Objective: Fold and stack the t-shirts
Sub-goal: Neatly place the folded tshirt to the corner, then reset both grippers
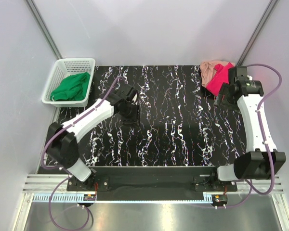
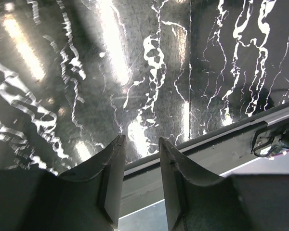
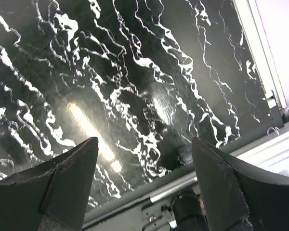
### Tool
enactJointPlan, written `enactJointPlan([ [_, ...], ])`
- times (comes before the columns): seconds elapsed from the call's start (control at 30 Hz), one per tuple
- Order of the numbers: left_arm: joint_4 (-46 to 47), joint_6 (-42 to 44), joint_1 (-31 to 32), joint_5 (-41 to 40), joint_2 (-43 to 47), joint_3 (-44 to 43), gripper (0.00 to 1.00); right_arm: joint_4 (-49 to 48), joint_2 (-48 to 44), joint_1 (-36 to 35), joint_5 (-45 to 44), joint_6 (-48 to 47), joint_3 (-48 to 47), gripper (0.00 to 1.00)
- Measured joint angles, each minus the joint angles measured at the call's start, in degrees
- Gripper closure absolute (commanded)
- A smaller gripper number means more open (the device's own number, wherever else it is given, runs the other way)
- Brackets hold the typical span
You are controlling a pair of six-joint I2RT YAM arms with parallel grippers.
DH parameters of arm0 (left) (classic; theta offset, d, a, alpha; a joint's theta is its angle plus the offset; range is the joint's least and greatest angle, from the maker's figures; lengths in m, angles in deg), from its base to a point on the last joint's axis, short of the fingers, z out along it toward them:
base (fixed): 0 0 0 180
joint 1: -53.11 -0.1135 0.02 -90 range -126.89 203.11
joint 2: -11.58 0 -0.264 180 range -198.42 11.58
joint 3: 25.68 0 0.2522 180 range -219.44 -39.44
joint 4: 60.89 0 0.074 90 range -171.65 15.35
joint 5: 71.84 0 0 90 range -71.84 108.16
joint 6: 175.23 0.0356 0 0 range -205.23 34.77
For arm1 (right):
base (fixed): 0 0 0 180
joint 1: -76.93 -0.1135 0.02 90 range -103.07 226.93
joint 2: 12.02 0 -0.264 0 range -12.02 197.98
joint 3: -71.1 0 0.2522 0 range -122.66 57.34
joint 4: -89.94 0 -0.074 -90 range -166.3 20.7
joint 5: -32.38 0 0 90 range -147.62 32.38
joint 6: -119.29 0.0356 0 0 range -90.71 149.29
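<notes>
Two t-shirts lie bunched together at the table's far right corner: a crimson-pink one (image 1: 220, 77) partly over a pale salmon-pink one (image 1: 209, 70). My right gripper (image 1: 220, 98) hovers just in front of that pile. In the right wrist view the right gripper (image 3: 144, 140) is wide open, with only tabletop between its fingers. My left gripper (image 1: 131, 114) is over the left-middle of the table, far from the shirts. The left wrist view shows the left gripper (image 2: 141, 139) open by a narrow gap, holding nothing.
A white plastic basket (image 1: 52, 82) with a green cloth (image 1: 72, 87) in it stands at the far left corner. The black white-veined tabletop (image 1: 173, 125) ends in a metal rail at the near edge. Grey walls close in both sides.
</notes>
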Motion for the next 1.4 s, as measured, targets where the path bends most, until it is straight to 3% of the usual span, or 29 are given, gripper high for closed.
enactJointPlan([
  [0.27, -3.5, -1.4, 0.3, -4.2, 9.8, 1.3, 0.58, -5.8, 9.8, 1.3, -2.1, -0.8, -2.4, 0.13],
  [0.43, -4.7, -0.9, 0.3, -5.5, 12.9, 2.9, 0.57, -5.8, 14.2, 3.8, -2.6, -1.3, -9.9, 0.13],
  [0.6, -5.5, 0.9, 0.3, -6.6, 11.2, 4.3, 0.58, -4.5, 17.8, 6.9, -1.0, 1.2, -16.0, 0.11],
  [0.77, -5.2, 2.8, 0.3, -8.2, 7.8, 3.9, 0.58, -4.9, 17.5, 6.8, 1.7, 2.8, -16.0, 0.12],
  [1.2, -5.2, 3.8, 0.3, -9.8, 2.7, -0.8, 0.58, -6.5, 17.2, 6.8, -2.1, -0.1, -18.0, 0.12],
  [1.4, -5.2, 4.7, 0.3, -10.1, 1.3, -1.5, 0.58, -3.7, 23.0, 7.5, -5.2, 0.2, -23.5, 0.11],
])
